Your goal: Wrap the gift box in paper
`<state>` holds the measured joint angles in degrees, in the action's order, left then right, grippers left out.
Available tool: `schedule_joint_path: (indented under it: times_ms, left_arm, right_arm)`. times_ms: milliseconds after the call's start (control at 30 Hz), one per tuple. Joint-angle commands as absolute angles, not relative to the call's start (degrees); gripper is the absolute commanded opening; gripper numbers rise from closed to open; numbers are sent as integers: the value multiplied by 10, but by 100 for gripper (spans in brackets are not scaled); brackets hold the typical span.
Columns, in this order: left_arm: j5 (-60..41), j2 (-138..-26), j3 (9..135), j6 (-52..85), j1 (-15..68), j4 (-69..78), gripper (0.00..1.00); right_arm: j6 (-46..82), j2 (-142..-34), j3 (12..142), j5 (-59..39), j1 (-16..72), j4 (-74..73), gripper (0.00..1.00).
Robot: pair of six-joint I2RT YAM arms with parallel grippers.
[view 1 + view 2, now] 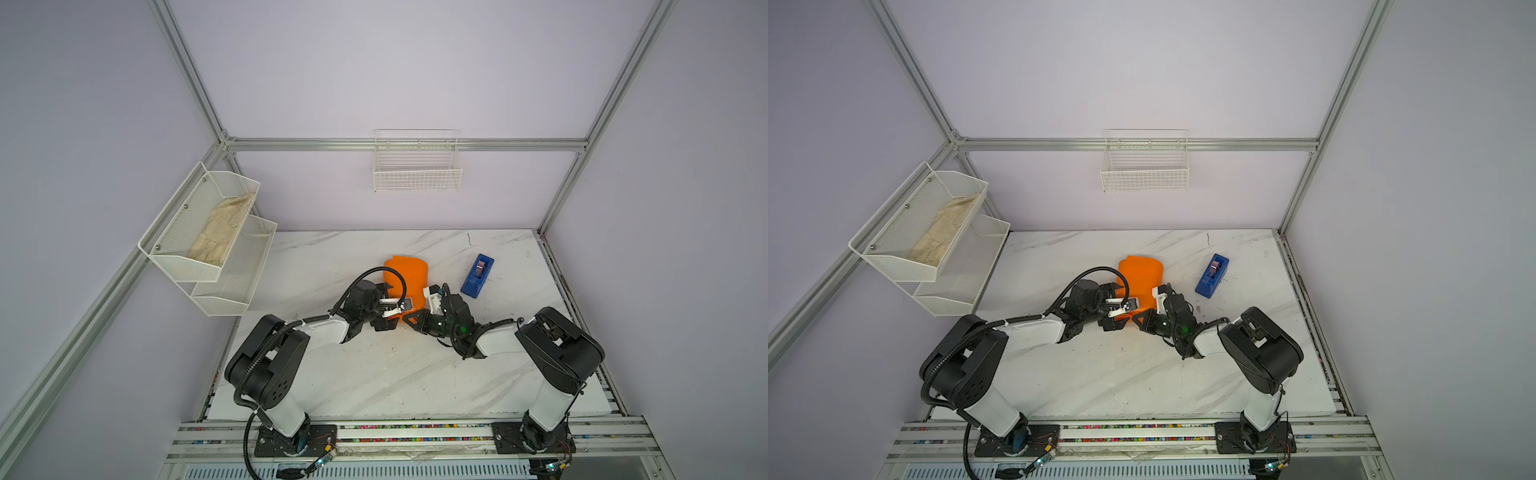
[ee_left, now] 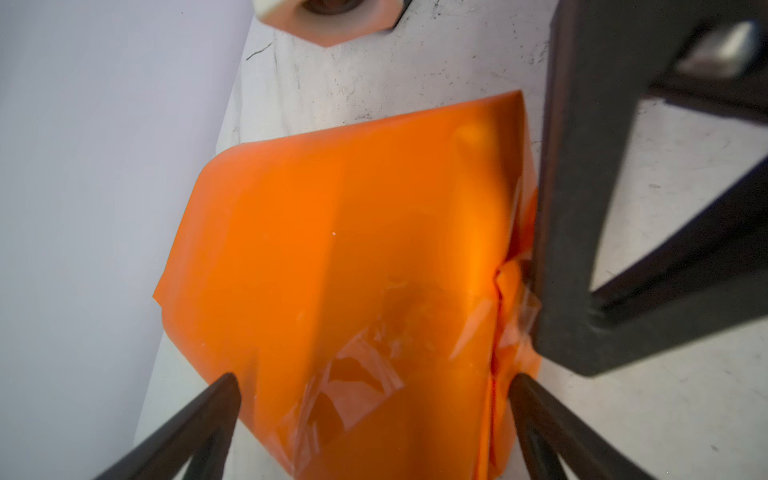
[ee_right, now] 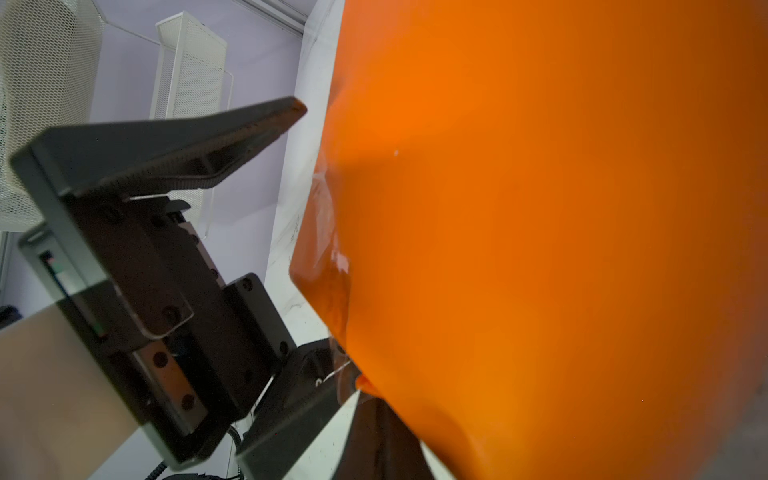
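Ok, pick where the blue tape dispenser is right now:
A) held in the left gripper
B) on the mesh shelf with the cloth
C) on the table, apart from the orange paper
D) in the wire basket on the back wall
C: in both top views the tape dispenser stands on the table, clear of the paper.

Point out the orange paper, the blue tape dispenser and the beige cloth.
orange paper (image 1: 411,274): in a top view, on its smooth top face, beyond the arms.
blue tape dispenser (image 1: 477,277): in a top view, on the middle of its body.
beige cloth (image 1: 222,230): in a top view, on its middle.
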<state>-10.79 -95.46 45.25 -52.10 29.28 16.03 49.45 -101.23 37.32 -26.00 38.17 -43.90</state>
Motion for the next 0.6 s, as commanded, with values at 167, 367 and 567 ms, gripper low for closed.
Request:
schedule_joint_path:
  times_ms: [167,367,567]
  left_arm:
    - [-111,-967,421,-516,294,218,100]
    - [-76,-974,423,-484,296,233,97]
    - [-53,-976,424,-467,296,237,92]
  right_arm:
    - [497,-1012,391,-264,379,-429,0]
    - [498,-1010,393,-263,379,-411,0]
    - [505,-1005,379,-266,379,-396,15]
